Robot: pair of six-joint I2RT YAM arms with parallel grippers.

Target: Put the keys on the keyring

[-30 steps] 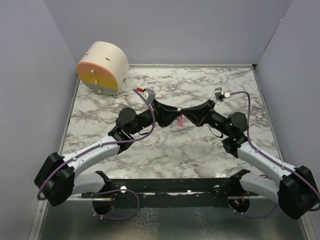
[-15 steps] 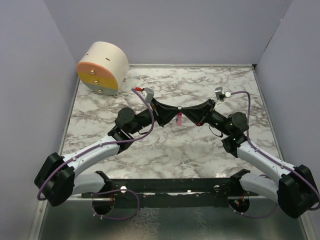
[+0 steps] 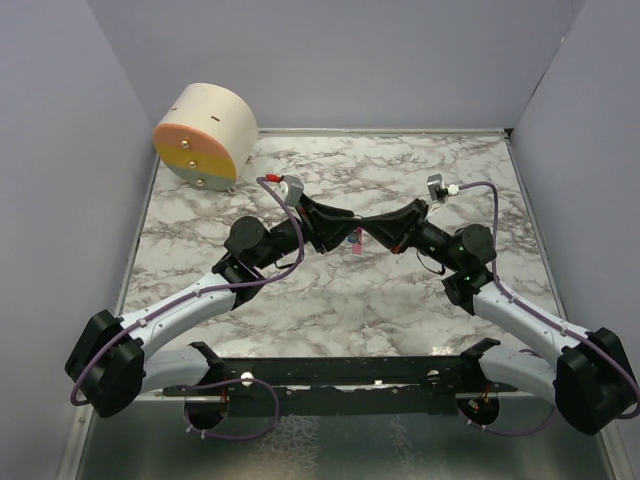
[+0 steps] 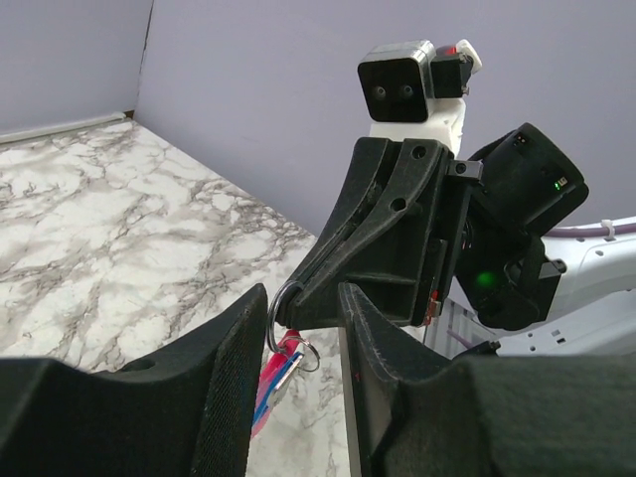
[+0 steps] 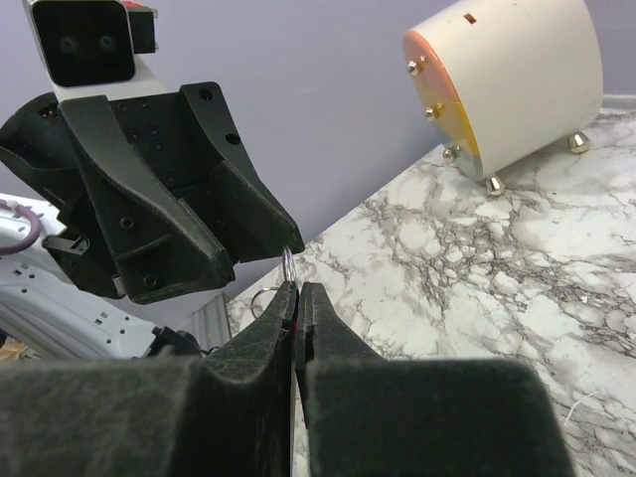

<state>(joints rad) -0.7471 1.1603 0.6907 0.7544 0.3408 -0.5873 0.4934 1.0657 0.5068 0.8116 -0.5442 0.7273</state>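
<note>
Setting: a marble-patterned desk (image 3: pixel 330 300) enclosed by plain lilac-grey walls (image 3: pixel 380 60), with two arms meeting above its centre.

Right fingers (image 5: pixel 295 288): pressed together, pinching a thin metal keyring (image 5: pixel 288 264) that stands on edge just above their tips. Left fingers (image 4: pixel 301 298): set apart with a narrow gap, facing the right pair tip to tip. The ring sits at the mouth of that gap, and whether it touches them cannot be told.

Count:
- One pink-red key (image 4: pixel 287 348).
- One blue tag (image 4: pixel 279 376).
- Two wire loops in the left wrist view, the larger at the right fingertips and a smaller one (image 4: pixel 306 354) just below it.

The key and tag hang together beneath the ring, off the desk. The key's long axis runs steeply downward, slanting toward the lower left in the left wrist view. Its lower end is hidden behind the left finger, so its tip cannot be seen. From above it shows only as a small pink sliver between the two fingertips.

Outward: one cream drum (image 3: pixel 205 135) with an orange and yellow face lies on its side at the far left corner, well apart from the arms.
</note>
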